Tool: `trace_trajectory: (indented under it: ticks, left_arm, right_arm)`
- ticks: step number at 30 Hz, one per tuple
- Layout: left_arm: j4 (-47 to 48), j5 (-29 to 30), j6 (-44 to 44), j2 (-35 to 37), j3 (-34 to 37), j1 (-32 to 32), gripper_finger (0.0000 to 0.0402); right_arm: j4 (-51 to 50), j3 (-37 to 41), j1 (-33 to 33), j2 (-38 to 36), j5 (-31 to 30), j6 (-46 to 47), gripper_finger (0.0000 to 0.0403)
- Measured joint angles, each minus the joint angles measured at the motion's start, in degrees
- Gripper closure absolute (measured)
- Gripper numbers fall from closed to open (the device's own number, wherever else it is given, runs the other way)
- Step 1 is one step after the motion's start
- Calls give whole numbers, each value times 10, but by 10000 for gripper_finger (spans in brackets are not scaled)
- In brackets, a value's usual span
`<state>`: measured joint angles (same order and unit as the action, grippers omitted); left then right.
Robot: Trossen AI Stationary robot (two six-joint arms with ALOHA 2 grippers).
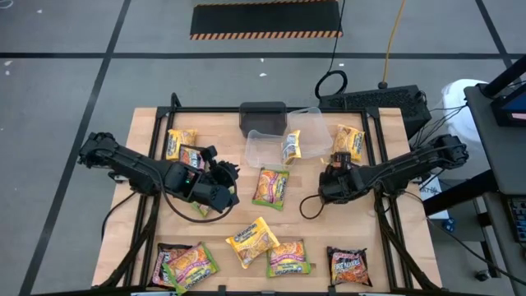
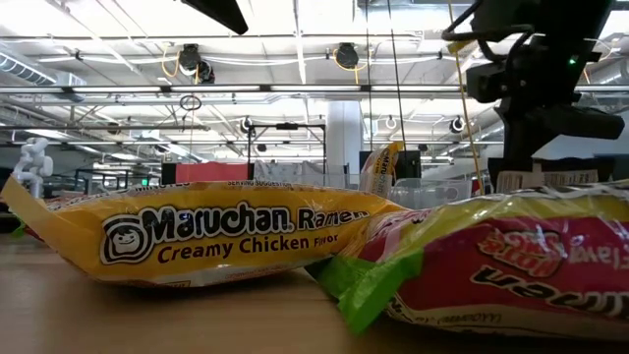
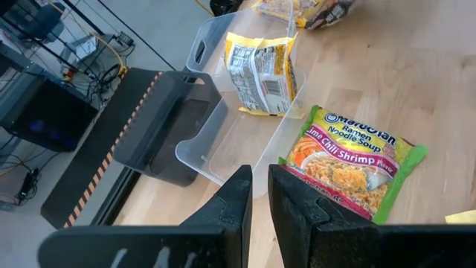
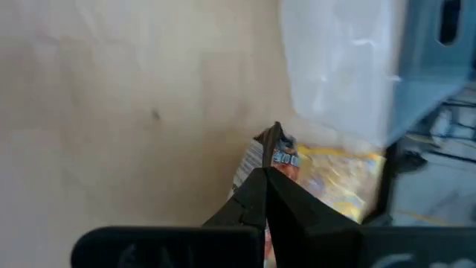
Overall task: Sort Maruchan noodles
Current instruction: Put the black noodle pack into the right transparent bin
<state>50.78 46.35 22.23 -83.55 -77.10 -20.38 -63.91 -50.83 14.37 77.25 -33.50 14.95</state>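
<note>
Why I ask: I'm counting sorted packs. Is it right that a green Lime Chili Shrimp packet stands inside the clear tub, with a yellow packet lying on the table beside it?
Not quite; the colours are swapped. In the left wrist view, the yellow packet stands inside the clear tub, and the green Lime Chili Shrimp packet lies on the table beside it.

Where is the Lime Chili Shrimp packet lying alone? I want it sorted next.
In the high view the Lime Chili Shrimp packet lies mid-table, just in front of the clear tub, between both grippers.
</note>
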Motion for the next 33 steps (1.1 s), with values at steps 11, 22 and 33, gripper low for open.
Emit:
trace_trajectory:
  ticks: [11, 22, 33]
  left_arm:
    - [0, 0, 0, 0, 0, 0, 348]
    - [0, 0, 1, 0, 0, 0, 348]
    - [0, 0, 1, 0, 0, 0, 348]
  right_arm:
    - [-93, -22, 0, 0, -53, 61, 403]
    - [-107, -50, 0, 0, -116, 70, 403]
    - [-116, -94, 0, -6, -133, 37, 403]
